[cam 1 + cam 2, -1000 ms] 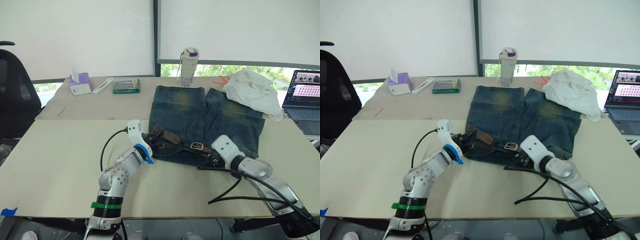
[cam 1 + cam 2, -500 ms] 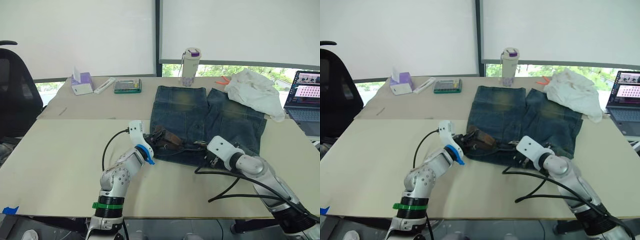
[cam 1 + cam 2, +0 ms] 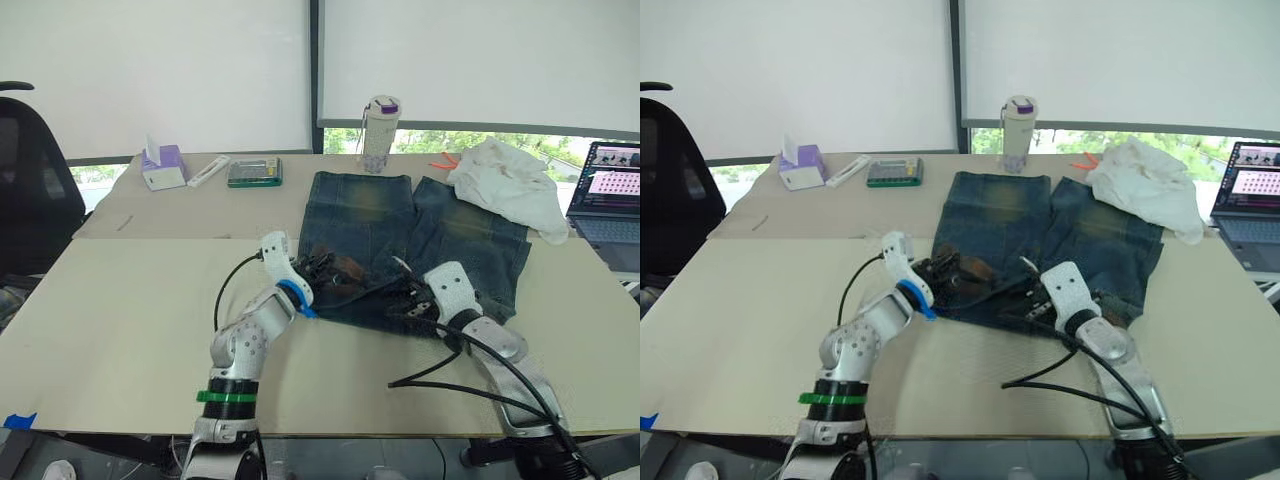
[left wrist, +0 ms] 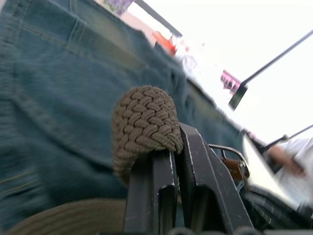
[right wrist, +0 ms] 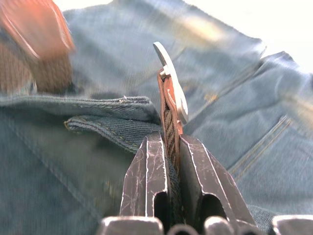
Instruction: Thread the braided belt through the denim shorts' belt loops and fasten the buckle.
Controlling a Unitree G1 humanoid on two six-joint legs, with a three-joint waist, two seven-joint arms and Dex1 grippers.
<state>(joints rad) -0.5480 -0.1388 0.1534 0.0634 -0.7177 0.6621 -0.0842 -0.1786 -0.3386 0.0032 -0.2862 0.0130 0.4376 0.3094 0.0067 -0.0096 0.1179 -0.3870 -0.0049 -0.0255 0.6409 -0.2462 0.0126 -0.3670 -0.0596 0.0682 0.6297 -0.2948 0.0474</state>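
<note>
A pale beige table [image 3: 120, 330] stands before a wall of white blinds, with a strip of green showing under the blind on the right. Nearest the edge, the left gripper [image 3: 305, 272] and right gripper [image 3: 412, 300] both reach onto the waistband of the denim shorts [image 3: 400, 235], which lie flat with the waistband toward the robot and the legs pointing away. The left gripper is clenched on a folded bend of the braided belt [image 4: 144, 129], whose woven brown loop bulges above the fingertips in the left wrist view. The right gripper is clamped on the strap end by the buckle [image 5: 172, 84], which stands up edge-on between its black fingers [image 5: 146, 176], just above a fold of denim at the waistband. Between the two grippers the waistband edge runs across the top of the shorts as a dark line. Farther back lies a crumpled white cloth [image 3: 505, 180] resting on the far right leg, beside an open laptop [image 3: 608, 195]. Along the far side stand a tumbler [image 3: 379, 130], a green box [image 3: 253, 172], a white marker [image 3: 207, 170] and a purple tissue box [image 3: 160, 166]. A black chair [image 3: 30, 190] sits at the left.
</note>
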